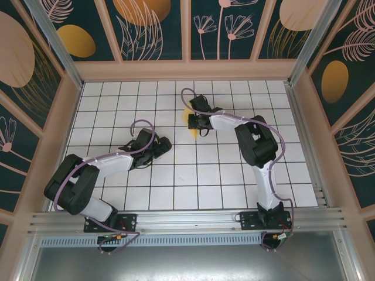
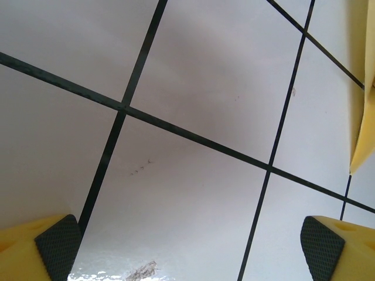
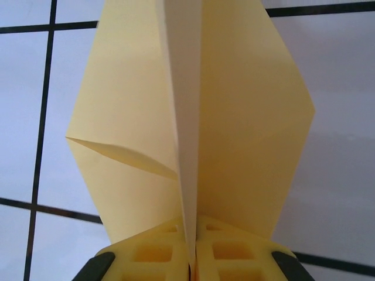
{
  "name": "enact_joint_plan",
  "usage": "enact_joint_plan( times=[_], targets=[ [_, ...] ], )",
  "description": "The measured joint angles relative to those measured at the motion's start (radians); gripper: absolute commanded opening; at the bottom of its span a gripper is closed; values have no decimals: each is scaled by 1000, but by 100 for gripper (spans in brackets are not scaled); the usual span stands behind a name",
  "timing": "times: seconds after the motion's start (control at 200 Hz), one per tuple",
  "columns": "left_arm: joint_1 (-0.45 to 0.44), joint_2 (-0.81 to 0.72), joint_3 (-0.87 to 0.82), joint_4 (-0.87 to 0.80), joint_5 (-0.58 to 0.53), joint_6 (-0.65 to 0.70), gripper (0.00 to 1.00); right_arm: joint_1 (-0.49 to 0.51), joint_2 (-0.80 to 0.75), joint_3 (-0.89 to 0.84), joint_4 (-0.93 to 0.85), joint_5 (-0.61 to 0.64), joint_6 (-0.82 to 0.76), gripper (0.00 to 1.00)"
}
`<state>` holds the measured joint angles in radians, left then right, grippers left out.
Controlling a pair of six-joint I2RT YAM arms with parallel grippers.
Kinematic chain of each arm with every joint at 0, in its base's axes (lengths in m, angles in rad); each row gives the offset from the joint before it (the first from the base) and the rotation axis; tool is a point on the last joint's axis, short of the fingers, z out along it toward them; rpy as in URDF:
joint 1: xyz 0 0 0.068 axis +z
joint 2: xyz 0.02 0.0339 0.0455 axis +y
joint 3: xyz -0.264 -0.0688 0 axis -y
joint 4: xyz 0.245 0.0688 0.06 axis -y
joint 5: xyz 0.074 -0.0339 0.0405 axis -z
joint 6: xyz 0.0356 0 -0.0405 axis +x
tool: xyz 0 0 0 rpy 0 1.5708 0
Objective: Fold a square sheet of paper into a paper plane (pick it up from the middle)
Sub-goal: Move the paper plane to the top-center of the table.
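**Tiled worktop with two arms and one folded yellow paper**

Item 1. The left arm point(image 1: 111, 163) was recorded reaching from its base at the near edge toward the middle of the white, black-lined worktop point(image 1: 176, 187). The left gripper point(image 1: 157, 146) was found left of the worktop's centre, about midway between the near and far edges. In the left wrist view this gripper point(image 2: 193, 249) was seen with its yellow fingers set wide apart. Their dark ribbed pads point(image 2: 55, 246) stood at the two lower corners, and nothing was held between them. Bare tile was seen beneath.

Item 2. The folded yellow paper point(image 1: 187, 115) was located toward the far edge, near the middle of the worktop's width and largely covered by the right gripper. Its pale edge and one pointed corner point(image 2: 358, 117) were seen at the right border of the left wrist view, well clear of the left pads. From the right wrist it point(image 3: 246, 117) was seen as a pointed shape with a raised central ridge. A flap spread to either side, and the left one was lifted slightly.

Item 3. The right gripper point(image 1: 198, 123) was found over the paper, carried by the right arm point(image 1: 258, 146) from the near edge, right of the middle. Its fingers point(image 3: 192, 257) were pressed together, with the paper's central ridge clamped between them.
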<state>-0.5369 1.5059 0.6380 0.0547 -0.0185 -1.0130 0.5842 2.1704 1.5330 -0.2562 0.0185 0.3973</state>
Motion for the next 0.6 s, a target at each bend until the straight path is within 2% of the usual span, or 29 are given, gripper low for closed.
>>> enact_joint_plan(
  times=[0.135,0.6],
  targets=[
    [0,0,0,-3,-4,0,99,1,32,46,-26,13,1,19],
    [0,-5,4,-27,-26,7,99,26,73,100,-55,92,12,23]
  ],
)
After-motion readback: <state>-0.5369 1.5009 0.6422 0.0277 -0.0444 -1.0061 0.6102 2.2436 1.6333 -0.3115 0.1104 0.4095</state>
